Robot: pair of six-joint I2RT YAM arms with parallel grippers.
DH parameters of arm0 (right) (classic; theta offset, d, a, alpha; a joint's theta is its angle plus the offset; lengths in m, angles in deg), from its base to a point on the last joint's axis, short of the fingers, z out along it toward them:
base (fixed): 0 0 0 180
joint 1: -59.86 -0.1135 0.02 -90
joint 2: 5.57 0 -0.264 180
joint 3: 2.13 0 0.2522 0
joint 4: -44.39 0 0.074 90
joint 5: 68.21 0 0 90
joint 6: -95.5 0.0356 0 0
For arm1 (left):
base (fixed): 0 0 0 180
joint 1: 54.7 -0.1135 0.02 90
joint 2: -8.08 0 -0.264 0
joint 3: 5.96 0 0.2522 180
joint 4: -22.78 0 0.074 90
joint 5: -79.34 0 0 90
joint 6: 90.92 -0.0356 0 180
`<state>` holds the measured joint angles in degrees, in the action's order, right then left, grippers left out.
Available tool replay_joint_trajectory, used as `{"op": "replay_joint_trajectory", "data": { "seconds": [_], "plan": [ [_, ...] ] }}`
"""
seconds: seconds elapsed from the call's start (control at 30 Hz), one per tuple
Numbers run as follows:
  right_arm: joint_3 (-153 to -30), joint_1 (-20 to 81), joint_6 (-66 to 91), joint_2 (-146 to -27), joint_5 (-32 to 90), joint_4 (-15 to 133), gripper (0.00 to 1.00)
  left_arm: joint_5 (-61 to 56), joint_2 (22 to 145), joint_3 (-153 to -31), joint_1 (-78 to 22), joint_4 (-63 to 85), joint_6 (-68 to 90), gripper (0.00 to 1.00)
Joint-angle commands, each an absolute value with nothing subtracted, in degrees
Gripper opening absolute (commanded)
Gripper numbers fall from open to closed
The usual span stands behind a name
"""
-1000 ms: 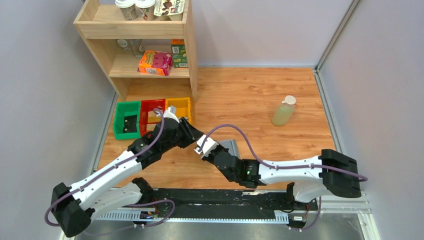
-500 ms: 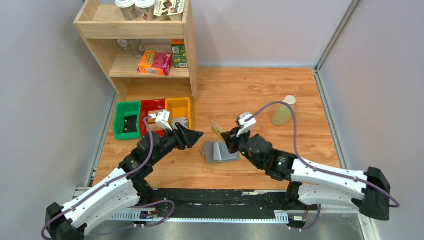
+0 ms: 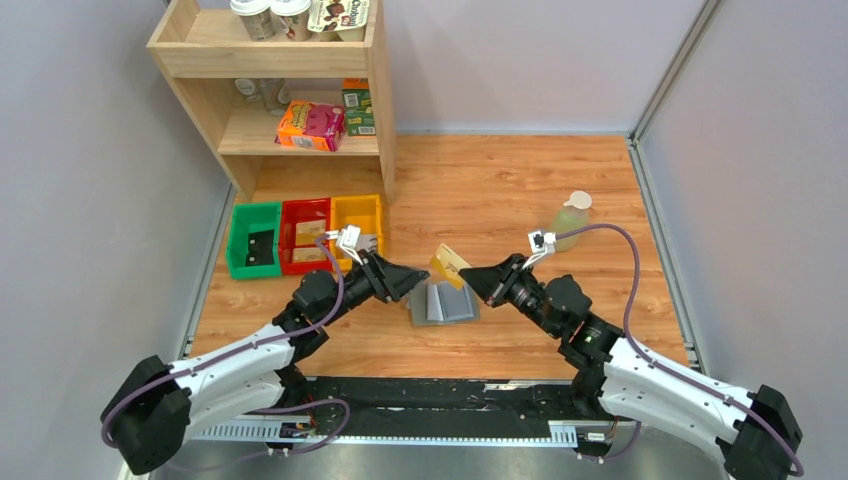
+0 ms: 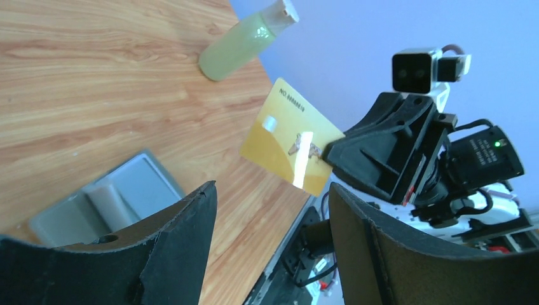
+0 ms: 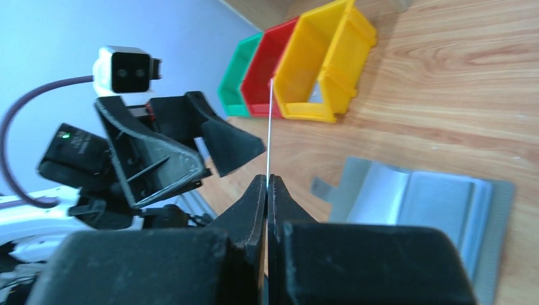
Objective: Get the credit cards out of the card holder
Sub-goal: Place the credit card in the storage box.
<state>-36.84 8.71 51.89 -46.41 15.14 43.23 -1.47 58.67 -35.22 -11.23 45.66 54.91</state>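
Observation:
The card holder (image 3: 445,304) lies open and flat on the wooden table, its pale slots facing up; it also shows in the left wrist view (image 4: 121,197) and in the right wrist view (image 5: 426,203). My right gripper (image 3: 470,277) is shut on one yellow credit card (image 3: 449,266), holding it tilted in the air just above the holder. That card (image 4: 289,136) faces the left wrist camera and appears edge-on (image 5: 269,121) above my right gripper (image 5: 267,179). My left gripper (image 3: 418,281) hovers open and empty at the holder's left edge, jaws wide (image 4: 272,187).
Green (image 3: 253,240), red (image 3: 305,235) and yellow (image 3: 358,220) bins stand at the left by a wooden shelf (image 3: 275,90) with boxes and cups. A pale green bottle (image 3: 569,222) stands at the right. Grey walls enclose the table.
My right gripper took the yellow card from my left gripper and swung right with it. My left gripper opened wider.

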Motion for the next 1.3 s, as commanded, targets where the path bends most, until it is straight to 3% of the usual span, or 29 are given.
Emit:
{"op": "replay_joint_trajectory", "data": {
  "seconds": [0.0, 0.2, 0.4, 0.67, 0.87, 0.9, 1.0, 1.07, 1.2, 1.27],
  "plan": [
    [-35.14, 9.24, 58.76, -46.78, 18.8, 32.4, 0.0, -0.64, 62.13, -37.91, -11.28, 56.22, 58.31, 0.72],
    [-34.43, 9.59, 60.87, -50.12, 19.42, 26.95, 0.0, -1.69, 66.44, -38.09, -11.19, 59.9, 61.48, 0.68],
    [-33.47, 10.9, 63.42, -52.85, 20.74, 21.94, 0.0, -1.16, 69.16, -38.44, -11.19, 62.36, 62.35, 0.53],
    [-32.85, 12.84, 65.26, -53.99, 23.2, 19.3, 0.0, -1.43, 71.62, -38.26, -11.1, 67.11, 64.29, 0.41],
    [-32.94, 13.37, 65.44, -55.05, 24.08, 18.6, 0.0, -2.13, 72.51, -38.26, -11.19, 69.49, 64.91, 0.12],
    [-32.94, 13.54, 65.53, -55.22, 24.17, 18.6, 0.0, -2.48, 72.51, -38.26, -11.1, 69.66, 64.99, 0.02],
    [-32.77, 13.98, 65.97, -55.4, 24.26, 18.33, 0.01, -3.27, 72.33, -38.09, -11.19, 70.54, 65.08, 0.0],
    [-33.03, 14.77, 65.71, -55.4, 24.34, 19.56, 0.15, -4.94, 71.98, -37.56, -11.19, 71.33, 65.35, 0.0],
    [-34.08, 17.23, 63.87, -54.26, 25.92, 23.77, 0.63, -9.24, 69.52, -36.15, -11.45, 68.62, 64.12, 0.0],
    [-35.48, 18.37, 61.85, -53.21, 26.63, 28.85, 0.8, -10.48, 67.77, -35.89, -12.06, 63.8, 62.89, 0.0]
  ]
}}
